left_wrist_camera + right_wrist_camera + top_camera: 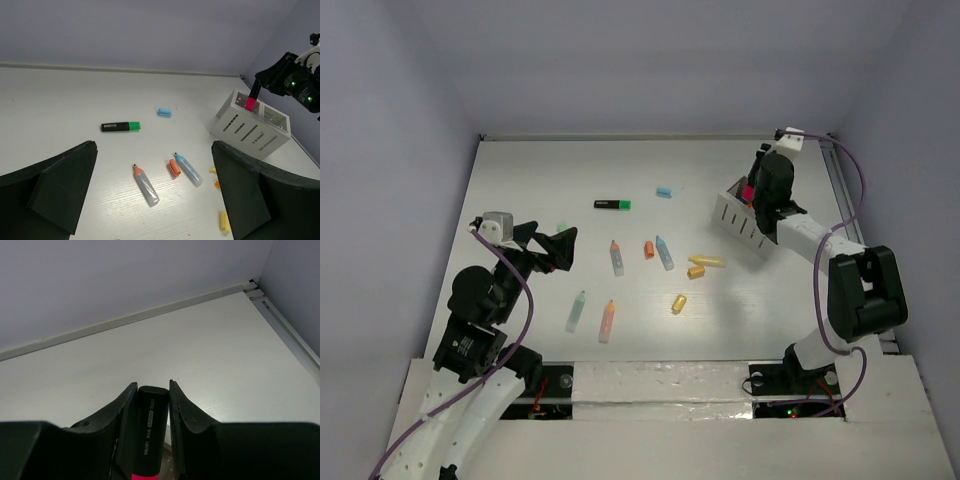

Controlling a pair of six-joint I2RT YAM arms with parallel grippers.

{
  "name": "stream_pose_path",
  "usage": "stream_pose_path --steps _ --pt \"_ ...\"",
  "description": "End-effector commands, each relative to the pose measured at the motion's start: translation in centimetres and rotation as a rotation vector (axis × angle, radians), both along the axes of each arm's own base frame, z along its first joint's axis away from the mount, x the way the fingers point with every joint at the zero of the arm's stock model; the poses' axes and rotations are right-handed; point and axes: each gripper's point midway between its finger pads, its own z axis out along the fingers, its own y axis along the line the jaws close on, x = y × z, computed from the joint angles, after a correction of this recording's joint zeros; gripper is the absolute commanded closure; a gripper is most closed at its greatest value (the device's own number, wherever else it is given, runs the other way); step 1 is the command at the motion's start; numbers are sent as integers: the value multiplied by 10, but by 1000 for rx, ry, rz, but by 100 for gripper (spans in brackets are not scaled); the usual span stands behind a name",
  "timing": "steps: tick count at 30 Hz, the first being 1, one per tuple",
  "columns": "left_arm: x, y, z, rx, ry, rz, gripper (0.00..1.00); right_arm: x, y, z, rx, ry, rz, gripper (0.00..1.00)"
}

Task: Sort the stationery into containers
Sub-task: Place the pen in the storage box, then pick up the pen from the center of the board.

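Note:
My right gripper (757, 192) is shut on a black-bodied pink highlighter (150, 430), held upright with its pink end (250, 103) down at the far compartment of the white slotted box (738, 222). My left gripper (556, 248) is open and empty, above the table at the left. Ahead of it lie an orange-tipped marker (146, 185), an orange cap (174, 167) and a light-blue marker (188, 169). A black-and-green highlighter (613, 205) and a light-blue cap (664, 192) lie farther back.
A yellow marker (706, 261), an orange-yellow cap (696, 271) and a yellow cap (679, 303) lie left of the box. A mint marker (576, 311) and an orange marker (607, 320) lie near the front edge. Walls enclose the table at the back and sides.

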Motion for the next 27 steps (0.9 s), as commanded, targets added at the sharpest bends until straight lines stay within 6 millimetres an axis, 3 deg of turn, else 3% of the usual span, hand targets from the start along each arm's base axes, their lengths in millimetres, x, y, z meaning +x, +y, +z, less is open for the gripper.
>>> stream_pose_path --steps 1,2,3,5,11,12,13,15,16,18,19,20,22,24,26,27 --pt "-3 1 27 -35 -73 -3 1 -7 -6 24 28 -114 -23 75" --pt "-3 1 26 -32 -70 -3 1 -9 -5 26 37 -123 -11 69" --pt "-3 1 26 -32 -72 -4 1 -10 0 28 50 -130 18 56" --pt "-2 0 26 -34 -71 -4 1 -13 5 37 62 -141 48 46" --pt "-2 0 25 -33 -68 -4 1 -14 31 62 73 -141 185 41" --pt "-2 0 26 -33 -70 -4 1 -15 49 72 78 -155 272 41" --pt "-2 0 25 -34 -68 -4 1 -15 54 73 78 -145 301 41" --pt "-1 0 26 -33 -70 -4 1 -15 84 74 65 -129 442 41" --pt "-1 0 24 -31 -64 -4 1 -14 103 87 64 -142 532 43" --pt "0 0 24 -31 -64 -4 1 -20 145 77 63 -65 757 45" --pt "0 -1 25 -33 -65 -6 1 -17 167 59 60 -10 843 46" --pt "0 -1 24 -30 -61 -4 1 -18 188 65 55 17 925 47" --pt "0 -1 24 -30 -63 -4 1 -23 221 53 38 83 1086 51" --pt "0 -1 25 -32 -64 -4 1 -19 256 33 14 164 1177 56" --pt "0 0 24 -32 -62 -3 1 -17 275 -9 -53 278 1229 66" --pt "0 -1 24 -30 -63 -4 1 -15 295 5 -81 256 1269 68"
